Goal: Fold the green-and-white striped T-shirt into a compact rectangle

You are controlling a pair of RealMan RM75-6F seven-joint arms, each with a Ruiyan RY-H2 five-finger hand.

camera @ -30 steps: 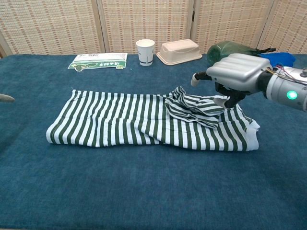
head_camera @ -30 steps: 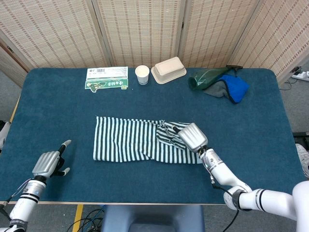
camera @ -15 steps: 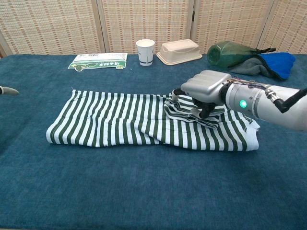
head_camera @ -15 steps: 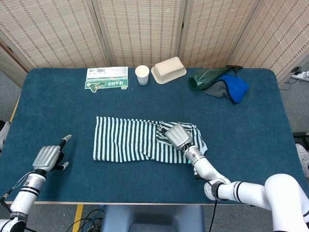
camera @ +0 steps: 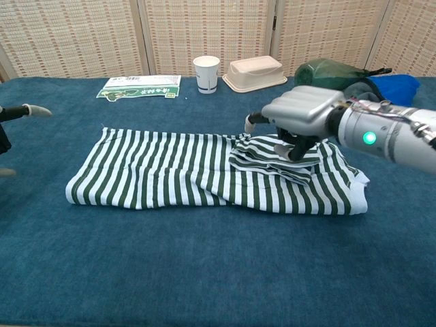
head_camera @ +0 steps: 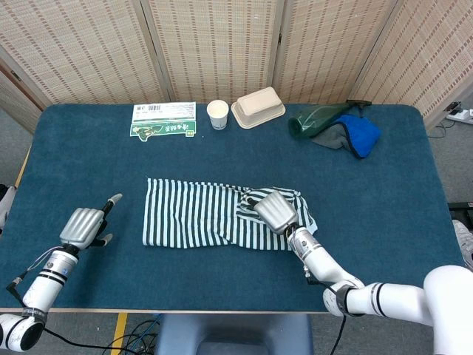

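The green-and-white striped T-shirt point(head_camera: 196, 214) lies as a long flat band across the middle of the blue table, also in the chest view point(camera: 163, 174). Near its right end a part of the cloth is bunched into a raised fold point(camera: 269, 153). My right hand point(head_camera: 277, 211) sits on top of that fold, and in the chest view this right hand point(camera: 303, 112) curls its fingers down into the bunched cloth and holds it slightly lifted. My left hand point(head_camera: 85, 225) hovers left of the shirt, apart from it, fingers spread and holding nothing; only its fingertips point(camera: 30, 110) show in the chest view.
Along the far edge stand a green-and-white packet point(head_camera: 163, 120), a paper cup point(head_camera: 217, 113) and a lidded beige container point(head_camera: 258, 106). A green bag point(head_camera: 319, 117) and a blue-and-grey cloth point(head_camera: 356, 135) lie at the back right.
My right hand moved left onto the bunched fold and closed on it a little. My left hand drifted right, closer to the shirt's left end.
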